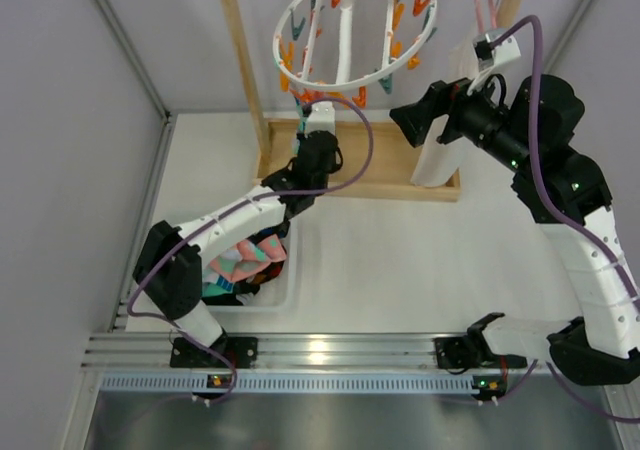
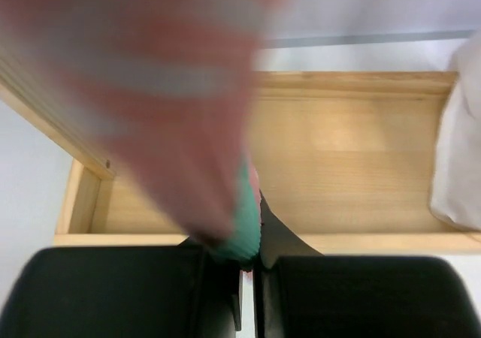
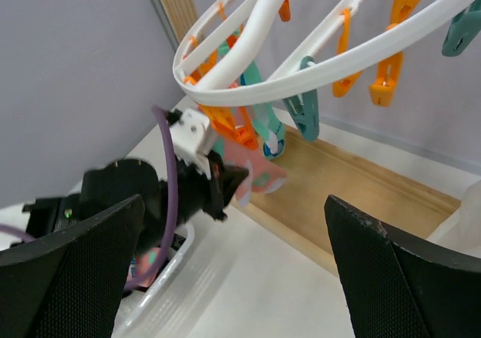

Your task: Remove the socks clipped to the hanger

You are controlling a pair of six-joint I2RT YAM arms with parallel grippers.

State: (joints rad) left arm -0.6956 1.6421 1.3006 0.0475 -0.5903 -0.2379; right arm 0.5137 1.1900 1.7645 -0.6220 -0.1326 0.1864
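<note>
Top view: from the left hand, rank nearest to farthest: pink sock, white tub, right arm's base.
1. pink sock, pinched in the left hand, under the hanger.
2. white tub, near left.
3. right arm's base, near right, on the rail.

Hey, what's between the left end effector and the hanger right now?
A pink sock: it hangs from the hanger down into the shut left end effector. The right wrist view shows this; the left wrist view shows it pinched.
</note>
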